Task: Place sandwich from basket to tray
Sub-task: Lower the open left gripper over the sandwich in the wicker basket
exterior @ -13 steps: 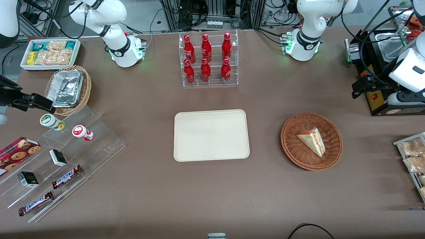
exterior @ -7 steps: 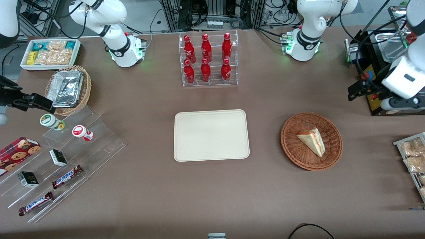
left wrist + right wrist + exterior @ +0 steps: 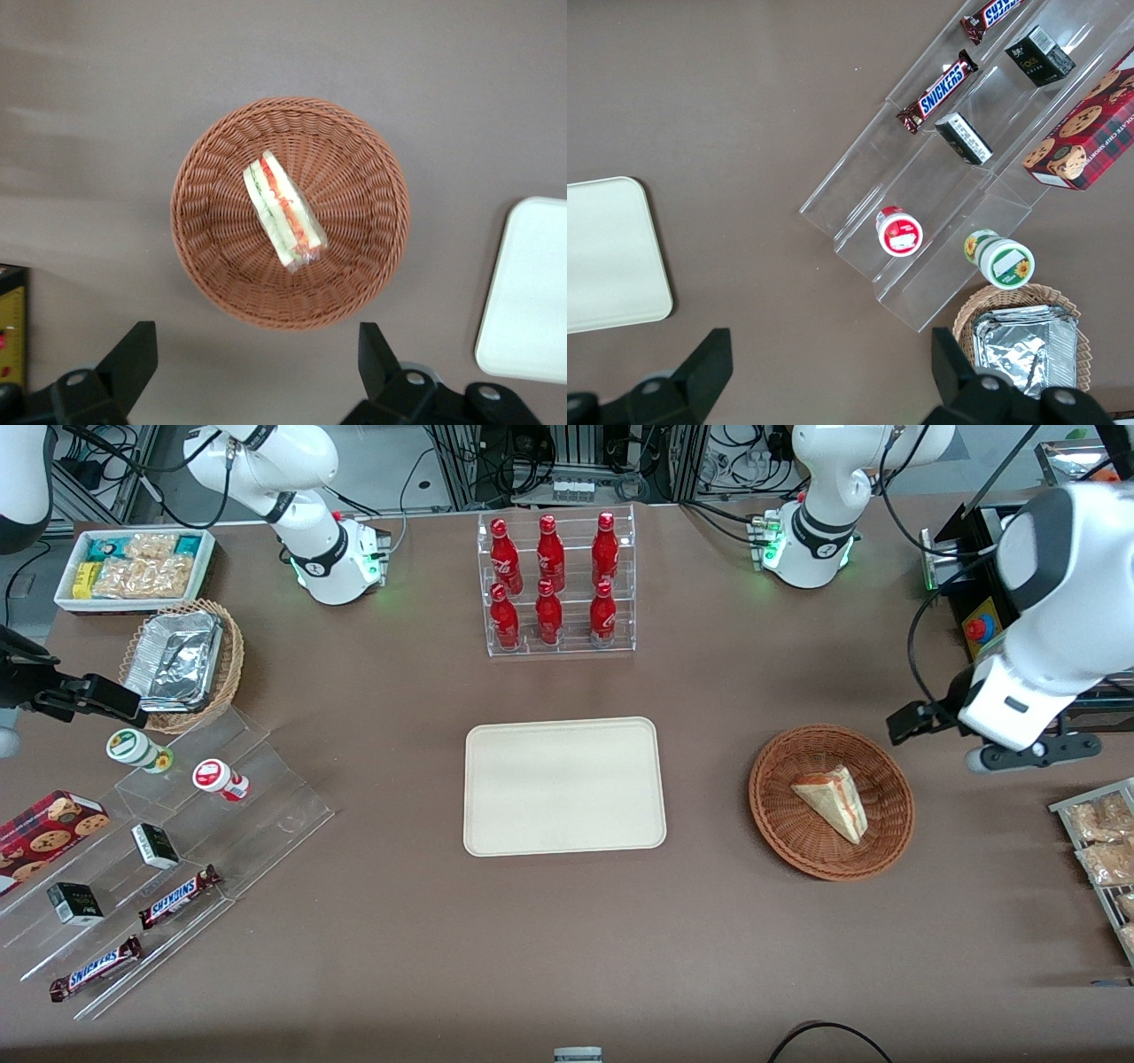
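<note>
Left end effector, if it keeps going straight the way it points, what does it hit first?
Probably bare brown table just beside the round reddish-brown wicker basket; the open end effector points down, not yet over the wrapped triangular sandwich. Depth is uncertain.

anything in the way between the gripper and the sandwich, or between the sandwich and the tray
Nothing visible. The gripper is open, hanging above the table beside the basket, toward the working arm's end. The sandwich lies alone and wrapped in the basket. Only bare table separates the basket from the tray, which has nothing on it.
</note>
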Available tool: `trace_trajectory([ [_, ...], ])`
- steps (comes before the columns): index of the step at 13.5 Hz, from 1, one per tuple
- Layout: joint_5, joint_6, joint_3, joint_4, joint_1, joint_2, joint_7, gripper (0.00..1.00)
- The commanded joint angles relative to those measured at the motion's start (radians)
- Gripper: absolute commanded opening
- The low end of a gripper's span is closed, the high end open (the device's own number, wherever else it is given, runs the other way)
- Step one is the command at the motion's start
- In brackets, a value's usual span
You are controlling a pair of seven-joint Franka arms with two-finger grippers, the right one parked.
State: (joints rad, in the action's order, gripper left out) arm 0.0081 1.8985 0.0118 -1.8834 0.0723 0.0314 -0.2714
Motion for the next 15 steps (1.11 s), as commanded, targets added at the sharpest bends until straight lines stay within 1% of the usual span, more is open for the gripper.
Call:
trace_trajectory([
  [1, -0.002, 0.144, -0.001, -0.133, 0.004, -0.039, -0.077, 1.0],
  [6, -0.004, 0.44, 0.002, -0.33, 0.006, -0.025, -0.28, 1.0],
  [9, -0.002, 0.465, 0.004, -0.345, 0.009, 0.014, -0.325, 1.0],
  [12, -0.002, 0.548, 0.034, -0.353, 0.011, 0.079, -0.384, 1.0],
  [15, 0.0, 0.599, 0.048, -0.368, 0.011, 0.11, -0.408, 1.0],
])
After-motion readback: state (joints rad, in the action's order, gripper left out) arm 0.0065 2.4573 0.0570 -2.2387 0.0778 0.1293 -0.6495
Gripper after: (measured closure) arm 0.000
